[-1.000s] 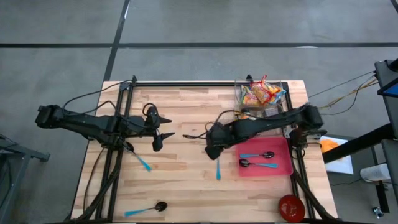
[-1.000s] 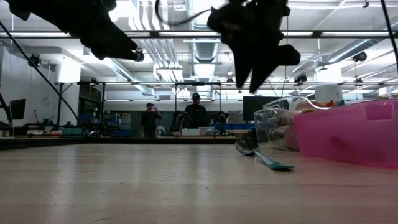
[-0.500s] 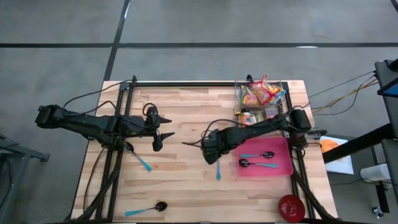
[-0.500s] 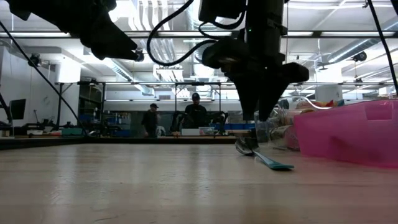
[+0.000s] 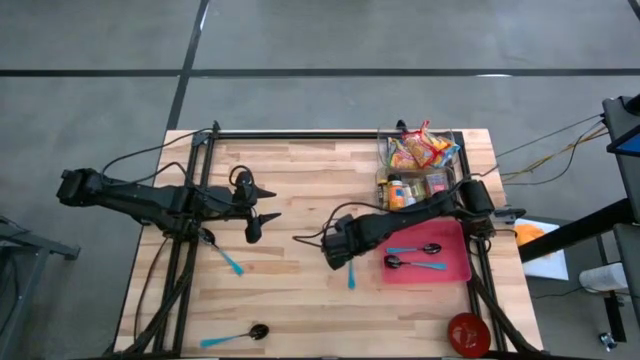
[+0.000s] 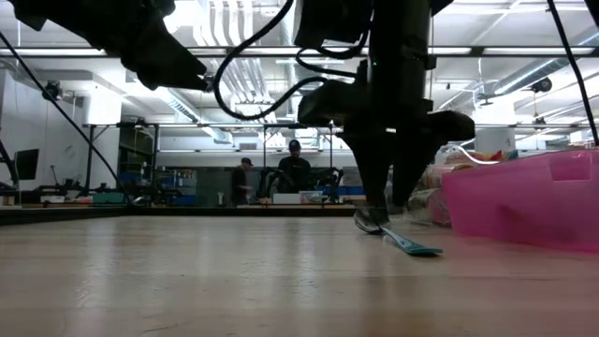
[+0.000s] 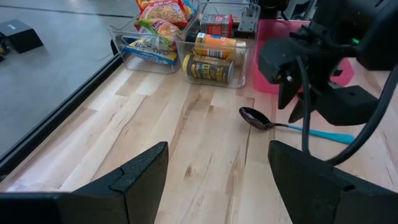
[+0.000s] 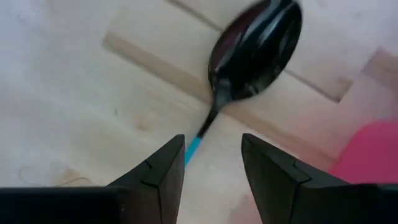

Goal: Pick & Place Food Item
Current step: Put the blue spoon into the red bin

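Note:
A spoon with a black bowl (image 8: pixel 255 50) and a blue handle (image 5: pixel 350 274) lies flat on the wooden table, left of the pink tray (image 5: pixel 455 272). My right gripper (image 8: pixel 211 163) hangs just above it, pointing down and open, one finger on each side of the handle near the bowl, touching nothing. The food items, snack packets (image 5: pixel 420 152) and cans (image 5: pixel 400 190), sit in clear bins at the back right, with no gripper near them. Above the table's left half my left gripper (image 5: pixel 262 205) waits, open with nothing between its fingers.
Two more spoons (image 5: pixel 415 256) lie in the pink tray. One blue-handled spoon (image 5: pixel 230 262) lies near the left arm and another (image 5: pixel 235 336) by the near edge. A red bowl (image 5: pixel 466 332) stands at the near right corner. People stand in the room beyond the table.
My right gripper has come down toward the spoon left of the pink tray, shifting a little toward the near edge and rolling its wrist. Its fingers have stayed open. The spoon has not moved.

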